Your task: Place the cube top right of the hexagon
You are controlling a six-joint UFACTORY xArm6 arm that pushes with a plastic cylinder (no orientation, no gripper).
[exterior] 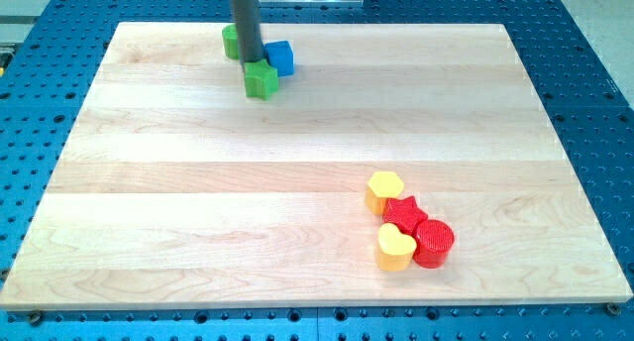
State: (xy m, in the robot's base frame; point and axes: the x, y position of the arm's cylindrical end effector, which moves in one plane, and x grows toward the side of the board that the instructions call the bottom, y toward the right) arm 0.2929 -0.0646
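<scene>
A blue cube (281, 57) sits near the view's top, left of centre. A green star-like block (261, 80) touches its lower left side. Another green block (230, 42) is partly hidden behind the rod. My tip (249, 62) rests between these three blocks, just left of the blue cube. A yellow hexagon (384, 192) lies far away at the view's lower right, touching a red star (405, 215).
A yellow heart (395, 248) and a red cylinder (434, 243) sit just below the red star. The wooden board (178, 202) lies on a blue perforated table. The arm's mount shows at the view's top edge.
</scene>
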